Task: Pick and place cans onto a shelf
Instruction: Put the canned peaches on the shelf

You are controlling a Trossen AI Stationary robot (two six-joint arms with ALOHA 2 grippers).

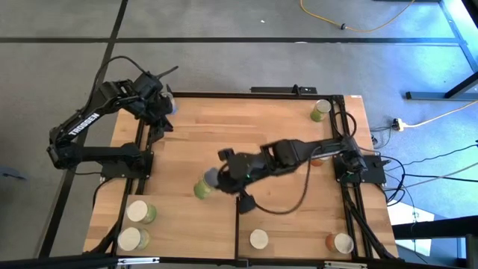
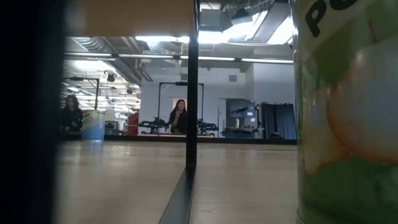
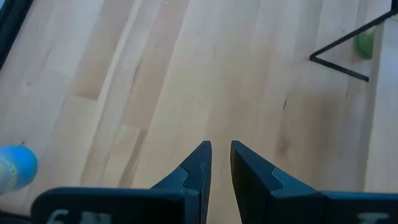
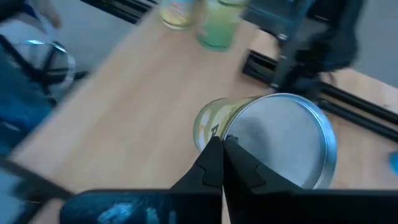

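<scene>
My right gripper point(image 1: 214, 179) reaches over the middle of the table and is shut on a green can point(image 1: 202, 188) with a silver lid point(image 4: 283, 146). Along the table's near edge runs the pale wood shelf point(image 1: 187, 232) with its thin dark divider point(image 1: 237, 224). Several cream-topped cans stand upright on it, such as those at the left point(image 1: 140, 211) and in the middle point(image 1: 258, 239). Another green can point(image 1: 321, 110) stands at the far right corner. My left gripper point(image 1: 166, 106) waits at the far left, narrowly open point(image 3: 221, 155) and holding nothing. My right gripper pinches the green can's top rim point(image 4: 231, 138) between its two fingertips. The fingers slant down from the table's right side. The can hangs tilted below them, its lid turned up toward the wrist and its green side point(image 4: 211, 121) pointing down and away.
A blue can point(image 3: 15, 168) stands close by my left gripper at the far left. An orange can point(image 1: 317, 159) sits near the right arm's base. In the low view a green can point(image 2: 348, 112) fills the right side and the divider point(image 2: 191, 93) stands at centre. People are in the room behind.
</scene>
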